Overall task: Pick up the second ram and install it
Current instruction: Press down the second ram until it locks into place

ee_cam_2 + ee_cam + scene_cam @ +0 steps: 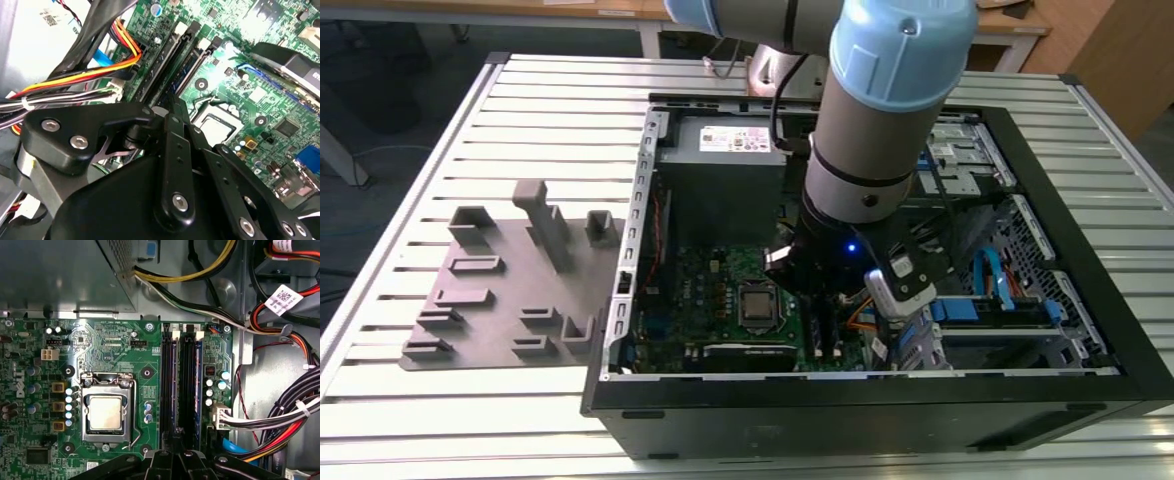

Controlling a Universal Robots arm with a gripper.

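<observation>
My gripper (817, 300) is low inside the open computer case (627, 300), right over the memory slots (182, 385) beside the processor socket (105, 412). In the second wrist view the black gripper (171, 100) points down at the long slots (170, 60). In the first wrist view the gripper (175, 455) sits at one end of the slots. Dark narrow strips run along the slots. I cannot tell whether one of them is the second ram.
A grey fixture plate (507, 290) with small upright holders lies on the slatted table at the exterior view's left. The power supply (720, 170) is behind the motherboard. Bundled cables (280, 415) and drive bays (1014, 290) crowd the side next to the slots.
</observation>
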